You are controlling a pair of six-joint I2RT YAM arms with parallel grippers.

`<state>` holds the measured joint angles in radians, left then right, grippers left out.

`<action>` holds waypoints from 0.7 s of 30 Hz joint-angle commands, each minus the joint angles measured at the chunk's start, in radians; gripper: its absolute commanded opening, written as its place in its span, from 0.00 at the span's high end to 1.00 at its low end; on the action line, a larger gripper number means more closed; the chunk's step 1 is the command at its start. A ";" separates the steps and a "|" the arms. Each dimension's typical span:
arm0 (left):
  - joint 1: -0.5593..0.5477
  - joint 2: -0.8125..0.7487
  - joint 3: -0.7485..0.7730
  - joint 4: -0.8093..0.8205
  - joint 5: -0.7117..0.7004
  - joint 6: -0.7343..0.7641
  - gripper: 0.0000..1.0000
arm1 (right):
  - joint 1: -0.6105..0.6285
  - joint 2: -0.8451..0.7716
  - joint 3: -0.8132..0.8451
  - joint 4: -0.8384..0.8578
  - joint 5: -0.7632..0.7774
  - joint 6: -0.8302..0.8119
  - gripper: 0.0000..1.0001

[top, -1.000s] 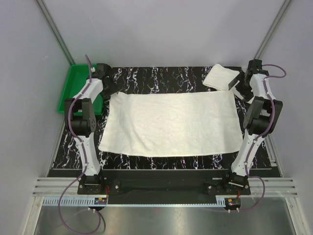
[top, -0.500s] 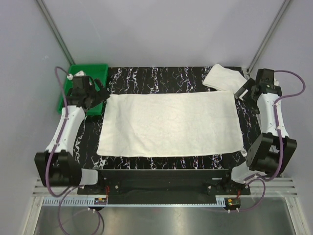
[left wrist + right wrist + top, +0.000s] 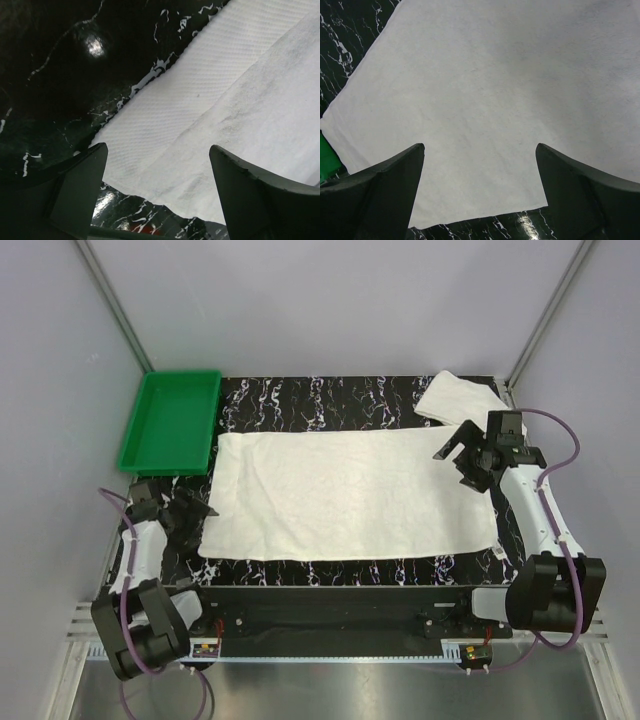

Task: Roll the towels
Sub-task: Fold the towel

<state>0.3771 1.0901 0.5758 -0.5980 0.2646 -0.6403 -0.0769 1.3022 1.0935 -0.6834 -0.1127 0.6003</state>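
Currently, the spread towel [image 3: 350,495] lies flat in the middle of the table [image 3: 330,390]. Its long axis runs left to right, with one short edge toward each arm, a layout that appears to suit a roll started from one end. The second towel [image 3: 455,398] sits folded at the far right corner. The left gripper [image 3: 198,524] is at the near left corner, jaws apart. The right gripper [image 3: 452,468] hangs over the right end, jaws apart, holding nothing. The tray [image 3: 170,420] stands at the far left.

White, plain: spread towel [image 3: 350,495], folded towel [image 3: 455,398]. Green: tray [image 3: 170,420]. Black with white marble veins: tabletop [image 3: 330,395].
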 commanded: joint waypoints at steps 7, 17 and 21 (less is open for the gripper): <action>0.008 -0.140 -0.077 0.015 -0.017 -0.145 0.12 | 0.011 -0.032 -0.040 0.067 -0.056 -0.050 0.00; -0.027 -0.176 0.093 -0.143 -0.261 -0.102 0.17 | 0.009 -0.027 -0.037 0.073 -0.081 -0.082 0.00; -0.085 -0.006 0.090 -0.123 -0.261 -0.073 0.16 | 0.009 -0.018 -0.047 0.091 -0.097 -0.074 0.00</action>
<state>0.3325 0.9894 0.6605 -0.7048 0.0586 -0.7479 -0.0700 1.3006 1.0515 -0.6437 -0.1799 0.5423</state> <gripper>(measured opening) 0.835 0.994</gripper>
